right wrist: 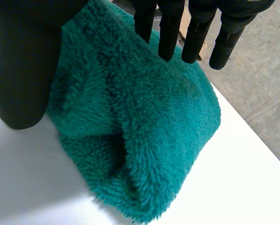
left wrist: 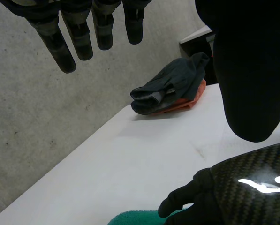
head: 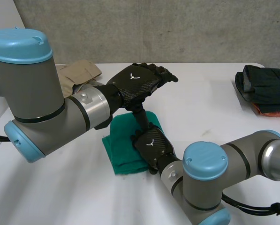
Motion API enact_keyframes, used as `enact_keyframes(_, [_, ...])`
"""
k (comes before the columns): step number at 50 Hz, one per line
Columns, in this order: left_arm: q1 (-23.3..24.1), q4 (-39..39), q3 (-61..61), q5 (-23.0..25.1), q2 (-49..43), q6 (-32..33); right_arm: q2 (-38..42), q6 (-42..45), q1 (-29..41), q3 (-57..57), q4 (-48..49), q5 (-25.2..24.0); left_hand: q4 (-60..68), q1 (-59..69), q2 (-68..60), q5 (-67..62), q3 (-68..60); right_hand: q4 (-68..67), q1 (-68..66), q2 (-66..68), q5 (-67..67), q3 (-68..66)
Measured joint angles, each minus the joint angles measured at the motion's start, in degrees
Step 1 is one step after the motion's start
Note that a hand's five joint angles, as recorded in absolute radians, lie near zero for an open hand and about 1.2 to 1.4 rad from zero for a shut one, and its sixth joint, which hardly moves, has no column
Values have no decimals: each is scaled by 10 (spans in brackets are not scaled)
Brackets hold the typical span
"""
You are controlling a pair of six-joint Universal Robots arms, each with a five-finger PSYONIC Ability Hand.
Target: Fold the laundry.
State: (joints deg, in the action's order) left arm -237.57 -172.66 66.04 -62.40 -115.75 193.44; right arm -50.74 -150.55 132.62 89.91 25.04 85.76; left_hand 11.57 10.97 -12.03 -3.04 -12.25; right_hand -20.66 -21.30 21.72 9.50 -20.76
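A fluffy green towel (head: 123,152) lies folded into a small thick bundle on the white table (head: 205,103), in front of me. My right hand (head: 153,144) rests over the towel's right part, fingers straight and thumb apart. In the right wrist view this hand (right wrist: 170,28) hovers at the green towel (right wrist: 144,122) with nothing pinched. My left hand (head: 136,82) hangs in the air above the towel's far edge, fingers stretched out and empty. Its wrist view shows the left hand (left wrist: 79,35) open, with the right hand (left wrist: 243,187) and a bit of towel (left wrist: 135,219) below.
A dark folded garment on an orange one (head: 265,88) sits at the table's right edge, also seen as the dark pile (left wrist: 170,86). Beige clothes (head: 79,72) lie at the back left. A grey wall stands behind the table.
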Motion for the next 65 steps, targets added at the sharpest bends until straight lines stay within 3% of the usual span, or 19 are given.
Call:
enact_keyframes(22, [-2, 0, 1, 1, -1, 0, 50, 4, -1, -77, 15, -3, 0, 0, 0, 0, 0, -45, -38, 16, 26, -40])
enact_keyframes(27, [-4, 0, 1, 1, -1, 0, 59, 3, -1, -99, 15, -3, 0, 0, 0, 0, 0, -121, -115, 110, 119, -119])
enact_keyframes(32, [-5, 0, 1, 1, -1, 0, 69, 2, -4, -119, 16, -4, 0, 0, 0, 0, 0, -420, -388, 414, 413, -418])
enact_keyframes(44, [-18, 0, -1, 0, 4, -1, 70, -1, -32, -158, 35, -14, 0, 0, 0, 0, 0, -478, -399, 446, 447, -453])
enact_keyframes(57, [-47, -2, -16, 1, 33, -30, 11, -42, -237, -298, 152, -41, 0, 0, 0, 0, 0, -480, -399, 446, 447, -459])
enact_keyframes(65, [-45, -3, -12, 2, 34, -36, 53, -114, -394, -377, 189, -89, 0, 0, 0, 0, 0, -480, -399, 446, 453, -459])
